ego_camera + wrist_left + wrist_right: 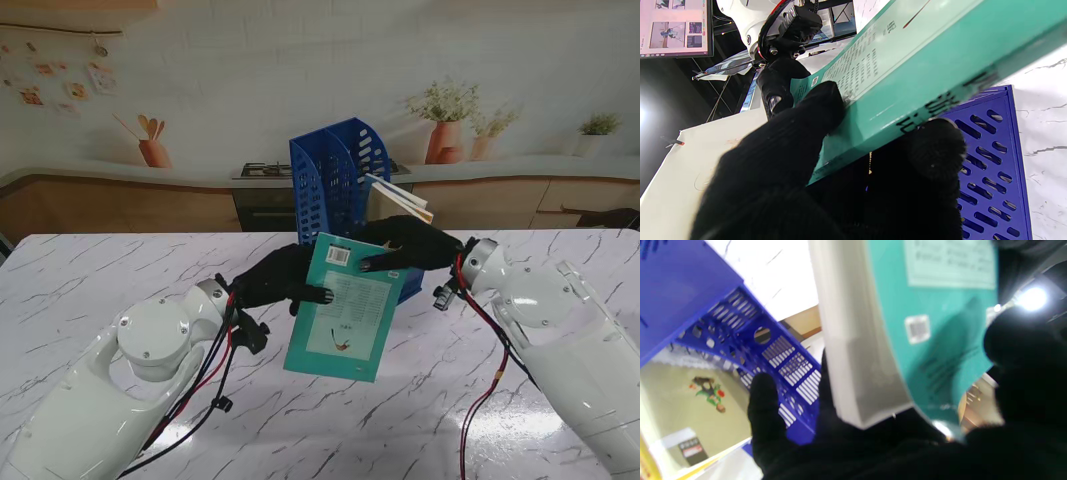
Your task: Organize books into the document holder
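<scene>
A teal book [345,310] is held tilted above the table, back cover with barcode toward me, in front of the blue document holder [335,175]. My left hand [280,280] grips its left edge; in the left wrist view the thumb and fingers [933,146] pinch the teal book's spine [907,96]. My right hand [410,245] is closing around the book's upper right corner. The right wrist view shows the teal book's cover and white page block [857,340] in the palm, with the blue holder [750,333] behind. Another book [400,198] with a yellow-edged cover stands in the holder.
The holder stands at the far middle of the white marble table [110,270]. A kitchen-scene backdrop with plant pots [445,125] rises behind the table. Cables [215,385] hang from my left wrist over the near table.
</scene>
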`<state>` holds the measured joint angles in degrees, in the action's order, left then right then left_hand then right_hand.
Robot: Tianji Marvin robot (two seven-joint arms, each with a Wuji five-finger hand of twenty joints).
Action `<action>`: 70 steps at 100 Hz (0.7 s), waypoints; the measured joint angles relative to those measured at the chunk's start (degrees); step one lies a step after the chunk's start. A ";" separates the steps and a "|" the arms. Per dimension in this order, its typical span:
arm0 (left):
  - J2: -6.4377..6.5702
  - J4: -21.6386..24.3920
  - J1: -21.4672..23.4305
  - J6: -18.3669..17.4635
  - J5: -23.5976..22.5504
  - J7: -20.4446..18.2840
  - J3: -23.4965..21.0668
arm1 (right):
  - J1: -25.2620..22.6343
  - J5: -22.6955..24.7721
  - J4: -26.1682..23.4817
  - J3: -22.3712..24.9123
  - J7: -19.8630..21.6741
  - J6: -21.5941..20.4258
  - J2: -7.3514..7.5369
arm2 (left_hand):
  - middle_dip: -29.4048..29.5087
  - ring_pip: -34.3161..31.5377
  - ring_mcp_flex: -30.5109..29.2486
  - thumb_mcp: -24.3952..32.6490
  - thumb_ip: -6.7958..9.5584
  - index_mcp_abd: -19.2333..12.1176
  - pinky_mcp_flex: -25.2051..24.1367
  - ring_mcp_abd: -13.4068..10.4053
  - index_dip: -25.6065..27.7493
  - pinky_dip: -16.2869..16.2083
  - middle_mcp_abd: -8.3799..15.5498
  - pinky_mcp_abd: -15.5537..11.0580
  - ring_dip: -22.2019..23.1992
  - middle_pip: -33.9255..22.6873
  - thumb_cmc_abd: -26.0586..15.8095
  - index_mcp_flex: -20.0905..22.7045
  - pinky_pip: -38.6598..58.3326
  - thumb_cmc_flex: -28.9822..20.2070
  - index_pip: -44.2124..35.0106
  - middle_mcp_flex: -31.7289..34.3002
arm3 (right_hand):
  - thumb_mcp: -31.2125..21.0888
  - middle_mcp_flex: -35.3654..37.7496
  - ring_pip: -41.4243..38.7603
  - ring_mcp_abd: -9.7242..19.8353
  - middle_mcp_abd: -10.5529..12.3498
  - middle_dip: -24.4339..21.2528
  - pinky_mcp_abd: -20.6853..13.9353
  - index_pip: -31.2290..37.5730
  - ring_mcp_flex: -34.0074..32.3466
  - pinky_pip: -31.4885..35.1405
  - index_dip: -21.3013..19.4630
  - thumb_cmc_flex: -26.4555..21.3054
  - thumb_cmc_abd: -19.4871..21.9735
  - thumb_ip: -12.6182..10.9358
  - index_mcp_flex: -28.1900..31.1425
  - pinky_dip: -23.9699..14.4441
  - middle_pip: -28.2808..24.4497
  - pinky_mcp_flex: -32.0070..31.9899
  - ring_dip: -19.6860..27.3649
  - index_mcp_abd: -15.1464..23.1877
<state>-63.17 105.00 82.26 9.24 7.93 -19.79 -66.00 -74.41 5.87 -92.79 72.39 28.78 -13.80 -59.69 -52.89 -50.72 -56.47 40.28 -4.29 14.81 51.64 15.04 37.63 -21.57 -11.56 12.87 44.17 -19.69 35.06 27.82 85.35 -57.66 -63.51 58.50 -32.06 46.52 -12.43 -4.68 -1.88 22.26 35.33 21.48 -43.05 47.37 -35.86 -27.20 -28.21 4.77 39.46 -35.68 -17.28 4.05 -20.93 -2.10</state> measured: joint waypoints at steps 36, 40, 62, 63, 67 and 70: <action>0.02 0.24 -0.65 0.47 -0.27 0.07 -0.10 | 0.64 -3.57 0.81 -0.58 4.32 -0.59 1.26 | -0.34 0.01 -0.15 0.00 -0.01 -0.54 0.03 0.00 0.53 -0.05 0.09 0.01 0.65 0.10 0.01 0.19 1.48 0.00 0.23 0.00 | 2.12 11.32 -18.62 2.78 1.85 12.71 0.00 26.56 -12.90 13.14 -0.73 -14.49 -0.55 3.17 4.74 -6.15 -15.22 11.00 -10.51 8.24; 0.02 0.24 -0.69 0.50 -0.25 0.07 -0.10 | 0.63 -3.64 0.88 -0.73 3.78 -0.83 1.23 | -0.34 0.01 -0.15 0.00 -0.01 -0.55 0.04 0.00 0.60 -0.05 0.12 0.02 0.65 0.10 0.01 0.19 1.48 0.00 0.23 0.00 | 1.97 12.66 -20.93 2.88 2.13 14.12 0.00 27.77 -14.16 15.66 -0.72 -15.01 0.08 3.17 4.44 -7.17 -17.19 12.77 -11.38 8.47; 0.00 0.25 -0.94 0.72 -0.10 0.44 -0.18 | 0.51 -5.97 1.15 -1.03 3.54 -2.18 1.11 | -0.35 0.15 -0.24 0.00 -0.01 -1.21 0.05 0.00 1.47 -0.06 0.16 0.04 0.65 0.12 0.04 0.54 1.87 0.00 0.25 0.00 | 1.95 13.13 -34.95 2.93 1.38 17.46 -0.01 27.85 -15.72 30.06 -6.37 -16.56 4.34 6.69 4.18 -12.87 -24.97 22.65 -15.66 5.41; 0.00 0.25 -0.96 0.72 -0.08 0.47 -0.18 | 0.51 -5.98 1.15 -1.03 3.57 -2.25 1.11 | -0.35 0.15 -0.26 0.00 -0.01 -1.21 0.06 0.00 1.47 -0.06 0.16 0.04 0.65 0.13 0.05 0.63 2.06 0.00 0.25 0.00 | 1.97 13.13 -35.56 2.93 1.35 17.61 -0.01 27.85 -15.75 30.99 -6.82 -16.56 4.72 7.08 4.14 -13.16 -25.34 23.01 -15.71 5.21; -0.02 0.13 -1.13 0.72 0.01 0.69 -0.08 | 0.47 -5.98 1.15 -1.03 3.63 -2.65 1.11 | -0.35 0.15 -0.40 0.00 -0.02 -1.24 0.11 0.00 1.47 -0.11 0.18 0.07 0.65 0.18 0.07 0.82 2.49 0.00 0.25 0.00 | 1.60 13.12 -39.30 3.31 1.20 18.35 -0.01 27.85 -17.22 34.59 -8.96 -16.56 5.51 7.19 3.52 -14.41 -27.42 25.76 -16.68 4.36; -0.03 -0.02 -1.28 0.72 0.09 0.88 0.02 | 0.41 -5.87 1.15 -1.04 3.55 -3.11 1.11 | -0.36 0.16 -0.46 0.00 -0.02 -1.46 0.14 0.00 1.47 -0.13 0.19 0.13 0.65 0.20 0.14 1.20 2.74 0.00 0.25 0.00 | 0.87 13.13 -42.90 4.48 1.16 19.00 -0.02 27.82 -18.98 38.37 -10.47 -16.54 5.90 7.24 3.52 -15.60 -29.16 29.05 -17.90 3.62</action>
<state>-63.19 104.98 80.98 9.96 8.03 -18.91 -65.98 -74.00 0.00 -91.64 71.36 32.33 -16.91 -58.58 -53.25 -50.56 -56.93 40.28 -4.31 13.35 51.78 15.04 39.11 -21.70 -11.37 13.01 44.83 -19.49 35.19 29.02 88.09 -57.66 -63.26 58.50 -31.19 59.65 -55.33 -0.21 -0.72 41.26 35.31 49.30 -62.03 85.73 -46.33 -43.74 -22.31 12.02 42.97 -51.27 -46.44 33.10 -38.83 1.53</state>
